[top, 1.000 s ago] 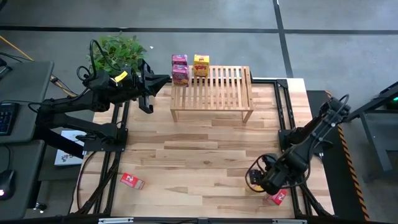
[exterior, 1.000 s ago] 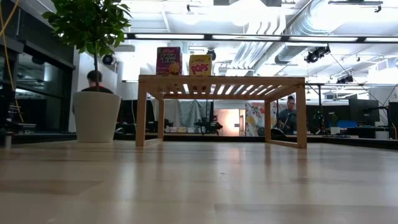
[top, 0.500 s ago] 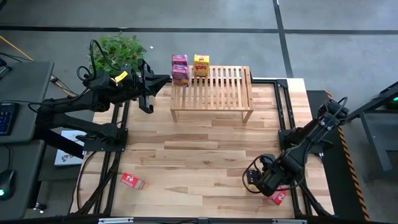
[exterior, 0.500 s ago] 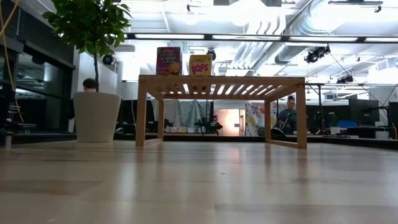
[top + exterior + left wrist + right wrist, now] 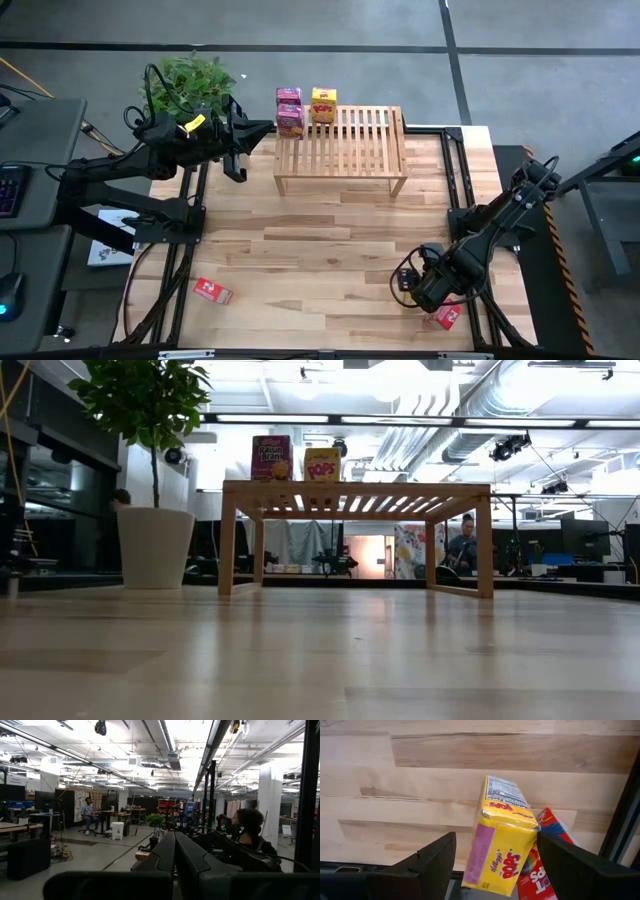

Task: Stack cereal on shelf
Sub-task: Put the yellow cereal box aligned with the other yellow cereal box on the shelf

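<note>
We see the shelf point(image 5: 340, 150), a low pale-wood rack of parallel slats on short legs, at the far middle of the table point(image 5: 300, 250). Three boxes sit at its far left end: two pink boxes point(image 5: 289, 113), one in front of the other, and one yellow box point(image 5: 323, 104) beside them. We count three more boxes: a second yellow Pops box point(image 5: 502, 840) between the spread fingers of the right gripper point(image 5: 495, 860) at the near right corner, a red box point(image 5: 540, 865) just beside it, and another red box point(image 5: 212, 290) lying flat near left. The left gripper point(image 5: 262, 128), pressed together, waits left of the shelf
</note>
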Tool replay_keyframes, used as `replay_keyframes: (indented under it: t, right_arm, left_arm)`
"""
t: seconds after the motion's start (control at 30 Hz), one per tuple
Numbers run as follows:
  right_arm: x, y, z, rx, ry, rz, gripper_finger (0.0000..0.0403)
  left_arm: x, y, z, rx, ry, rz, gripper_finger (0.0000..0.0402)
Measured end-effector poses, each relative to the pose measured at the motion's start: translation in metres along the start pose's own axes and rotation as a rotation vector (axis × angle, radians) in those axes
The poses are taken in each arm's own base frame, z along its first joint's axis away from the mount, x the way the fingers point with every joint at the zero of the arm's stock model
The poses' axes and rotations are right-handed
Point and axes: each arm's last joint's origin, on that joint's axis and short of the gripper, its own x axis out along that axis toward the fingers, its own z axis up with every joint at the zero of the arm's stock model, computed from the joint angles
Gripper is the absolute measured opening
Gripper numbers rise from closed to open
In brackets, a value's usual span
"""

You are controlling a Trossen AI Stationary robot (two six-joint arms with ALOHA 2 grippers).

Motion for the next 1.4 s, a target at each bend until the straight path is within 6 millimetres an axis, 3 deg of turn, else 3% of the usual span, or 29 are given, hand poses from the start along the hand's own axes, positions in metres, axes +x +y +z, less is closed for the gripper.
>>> replay_keyframes:
  t: [0.53, 1.1, 1.23, 1.4]
  right_arm:
    - [0.0, 0.0, 0.0, 0.007, 0.015, -0.017, 0.0271]
    - [0.032, 0.01, -0.011, -0.011, -0.038, -0.093, 0.0269]
    - [0.033, 0.01, -0.011, -0.017, -0.043, -0.092, 0.0243]
    - [0.032, 0.01, -0.01, -0.059, -0.059, -0.08, 0.0178]
  left_arm:
    - [0.0, 0.0, -0.003, -0.024, 0.027, 0.0, 0.0]
    - [0.0, 0.0, -0.004, -0.023, 0.038, 0.0, 0.0001]
    - [0.0, 0.0, -0.004, -0.015, 0.038, 0.001, 0.0001]
    - [0.0, 0.001, -0.004, -0.014, 0.037, 0.021, 0.0001]
